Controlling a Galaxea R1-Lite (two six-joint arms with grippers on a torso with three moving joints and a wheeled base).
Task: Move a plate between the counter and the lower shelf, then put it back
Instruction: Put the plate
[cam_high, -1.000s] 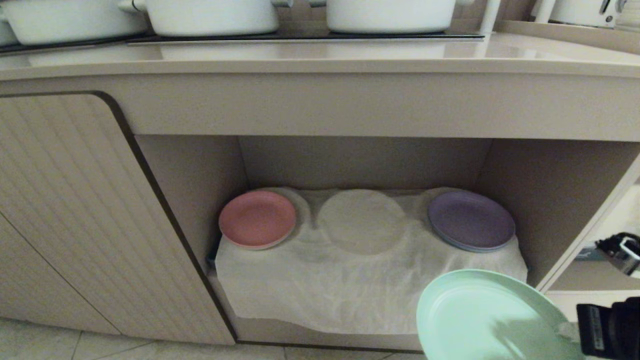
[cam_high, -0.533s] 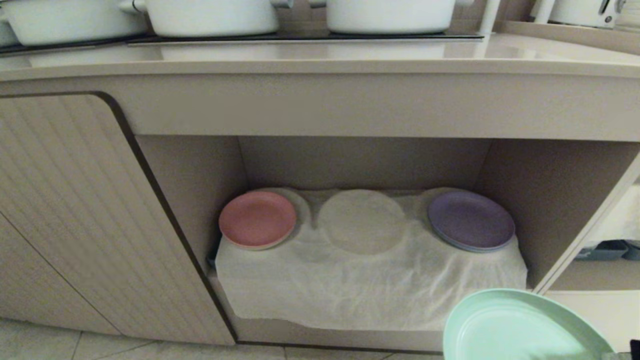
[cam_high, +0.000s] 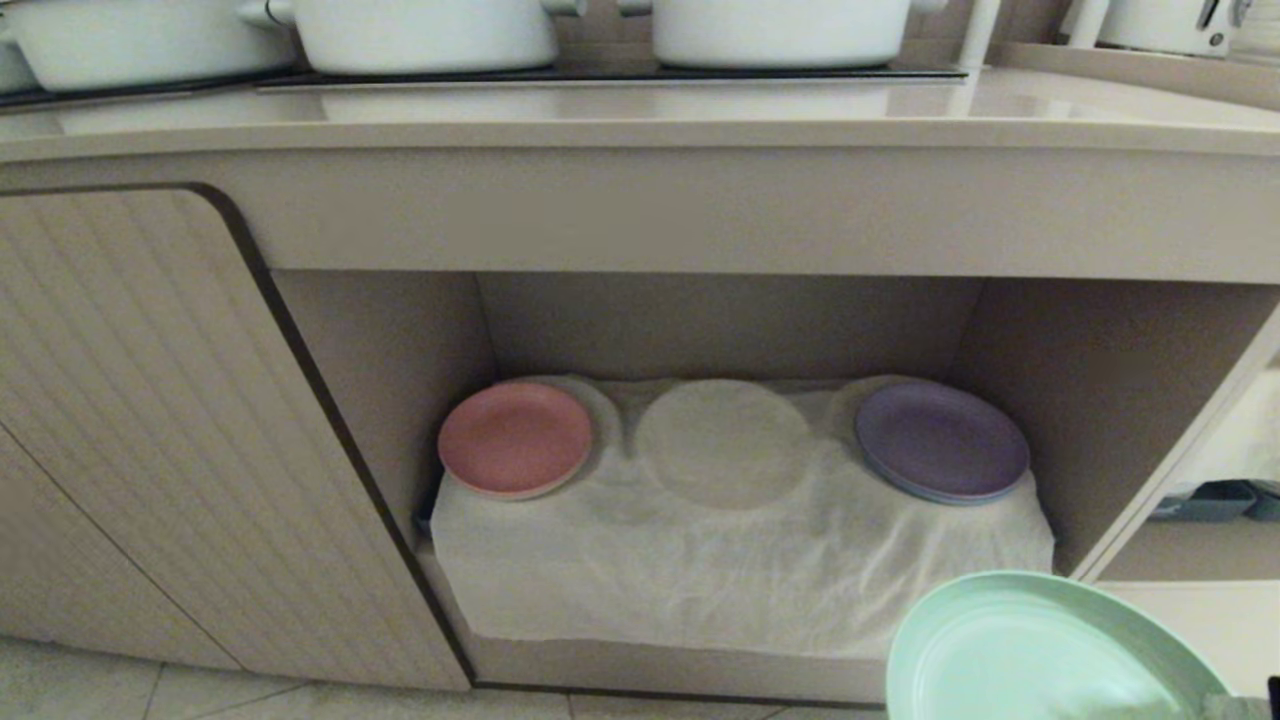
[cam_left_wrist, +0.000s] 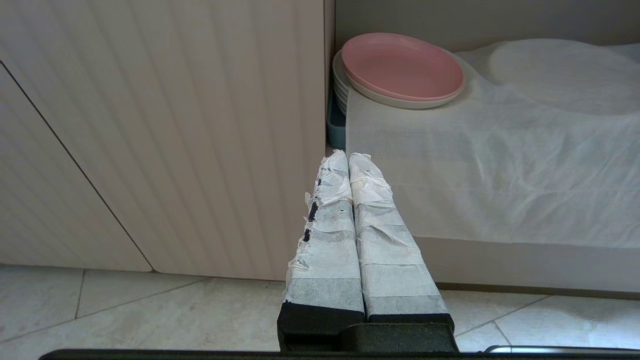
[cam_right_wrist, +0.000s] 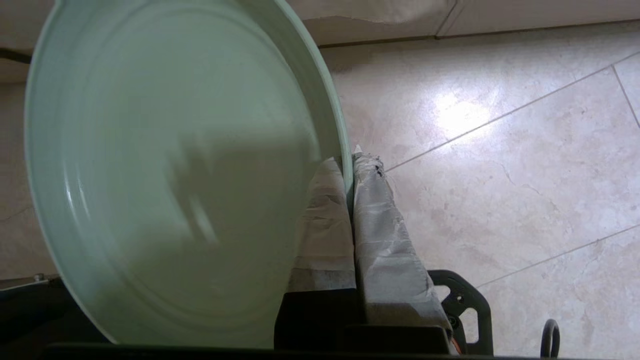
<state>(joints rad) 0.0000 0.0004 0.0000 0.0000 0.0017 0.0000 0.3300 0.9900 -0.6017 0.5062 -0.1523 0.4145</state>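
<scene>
The mint-green plate (cam_high: 1040, 650) hangs low at the front right, outside the lower shelf (cam_high: 740, 560) and over the floor. In the right wrist view the plate (cam_right_wrist: 175, 170) stands on edge, with my right gripper (cam_right_wrist: 348, 162) shut on its rim, one finger on each face. The shelf's white cloth shows an empty round dimple in its middle. The counter (cam_high: 640, 120) runs above the shelf. My left gripper (cam_left_wrist: 348, 156) is shut with nothing in it, parked low by the shelf's left front corner.
On the cloth a pink plate (cam_high: 514, 438) sits at the left and a purple plate (cam_high: 942, 440) at the right. White pots (cam_high: 420, 30) stand on the counter's black hob. A ribbed cabinet door (cam_high: 150, 430) closes the left side. Pale floor tiles (cam_right_wrist: 500, 150) lie below.
The green plate has drawn down and to the right, away from the shelf front. The right gripper's black body has slipped out of the head view.
</scene>
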